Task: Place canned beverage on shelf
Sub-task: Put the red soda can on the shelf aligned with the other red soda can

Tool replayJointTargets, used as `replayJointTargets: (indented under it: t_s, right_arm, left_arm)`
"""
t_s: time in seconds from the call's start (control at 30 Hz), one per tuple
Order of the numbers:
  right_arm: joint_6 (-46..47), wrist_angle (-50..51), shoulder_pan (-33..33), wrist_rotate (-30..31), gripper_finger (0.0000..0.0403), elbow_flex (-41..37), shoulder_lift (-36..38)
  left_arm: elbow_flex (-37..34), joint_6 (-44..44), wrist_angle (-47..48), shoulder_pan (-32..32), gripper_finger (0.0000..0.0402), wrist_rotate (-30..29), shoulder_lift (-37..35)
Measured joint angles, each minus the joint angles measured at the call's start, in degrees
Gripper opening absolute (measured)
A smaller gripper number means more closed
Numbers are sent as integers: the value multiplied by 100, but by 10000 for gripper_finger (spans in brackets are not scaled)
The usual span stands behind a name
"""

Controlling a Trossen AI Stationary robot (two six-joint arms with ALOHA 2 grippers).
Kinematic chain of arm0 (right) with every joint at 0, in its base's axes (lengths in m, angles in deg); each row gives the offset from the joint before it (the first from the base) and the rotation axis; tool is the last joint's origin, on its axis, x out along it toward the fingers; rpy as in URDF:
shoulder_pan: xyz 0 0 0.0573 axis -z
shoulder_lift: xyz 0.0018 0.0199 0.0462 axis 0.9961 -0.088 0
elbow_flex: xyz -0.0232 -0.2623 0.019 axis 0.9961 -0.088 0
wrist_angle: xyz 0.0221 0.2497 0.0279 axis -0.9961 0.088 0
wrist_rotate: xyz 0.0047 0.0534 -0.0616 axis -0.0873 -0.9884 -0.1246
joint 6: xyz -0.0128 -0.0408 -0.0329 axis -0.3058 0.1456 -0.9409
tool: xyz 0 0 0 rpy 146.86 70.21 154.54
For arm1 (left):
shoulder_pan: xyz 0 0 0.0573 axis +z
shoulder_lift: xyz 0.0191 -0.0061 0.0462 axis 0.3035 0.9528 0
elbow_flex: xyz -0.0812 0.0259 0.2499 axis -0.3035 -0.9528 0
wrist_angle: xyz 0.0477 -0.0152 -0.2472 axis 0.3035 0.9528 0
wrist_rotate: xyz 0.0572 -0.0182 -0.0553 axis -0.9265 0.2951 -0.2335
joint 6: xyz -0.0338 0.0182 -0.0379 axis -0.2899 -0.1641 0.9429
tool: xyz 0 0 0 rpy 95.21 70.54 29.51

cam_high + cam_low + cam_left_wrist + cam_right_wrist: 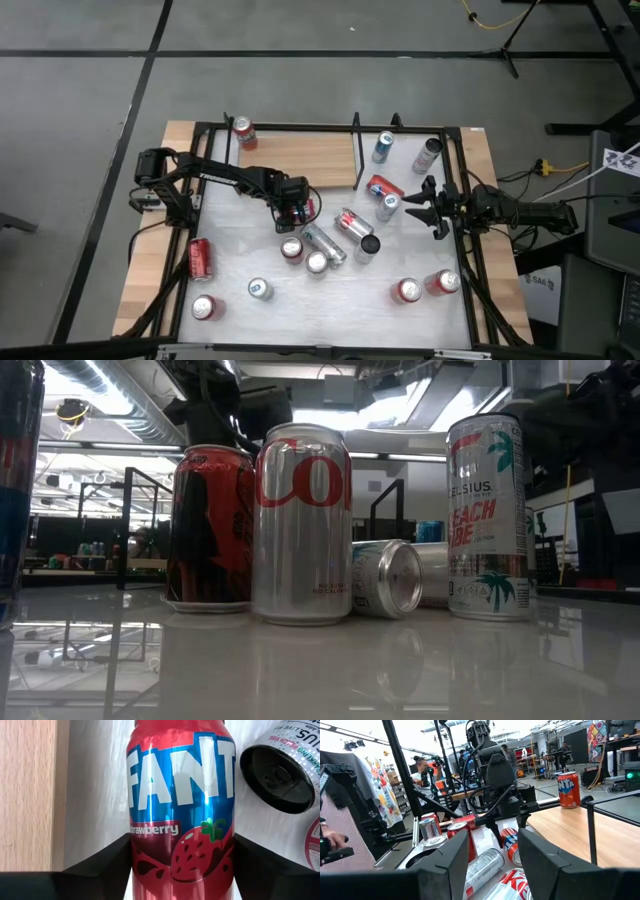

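Left hand [295,213] is down over the middle of the worktop [340,290], just off the near edge of the shelf [300,160]. Its two dark fingers [102,865] sit on either side of a strawberry Fanta can [180,805]. Fingers look right against the can's sides in the wrist view, but I can't tell whether they're gripping or only bracketing it. The can lies on the white worktop right beside the wooden board.

Next to it lies a silver can [324,243] on its side, black top toward the left wrist camera. More cans cluster around: a red one [291,249] and a silver-topped one [317,262] upright just beyond.

The shelf is at the far side of the worktop, with one orange can [243,131] standing at its far left corner.

Right hand [432,207] hangs at the right edge of the worktop, fingers apart, nothing between them. A red can [384,186] lies near it.

A person [422,770] shows in the room behind.
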State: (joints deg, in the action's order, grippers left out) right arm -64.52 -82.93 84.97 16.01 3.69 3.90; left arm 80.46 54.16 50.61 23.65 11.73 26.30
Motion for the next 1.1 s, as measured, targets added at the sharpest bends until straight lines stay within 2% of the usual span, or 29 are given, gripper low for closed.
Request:
replayJointTargets:
  t_s: [0.37, 0.7, 0.8, 1.1]
  right_arm:
    - [1114, -151, 1, 97, 161, 0, -2]
    - [1181, -746, 0, -5, 164, 71, -2]
    - [1181, -754, 2, -6, 184, 125, -2]
    - [1340, -787, -1, 84, 279, 322, -2]
  left_arm:
    - [247, 14, 27, -4, 261, 39, 13]
    - [495, 14, 44, -4, 261, -2, 13]
    - [573, 14, 35, -4, 261, -4, 13]
    - [861, 6, 72, -17, 261, -179, -40]
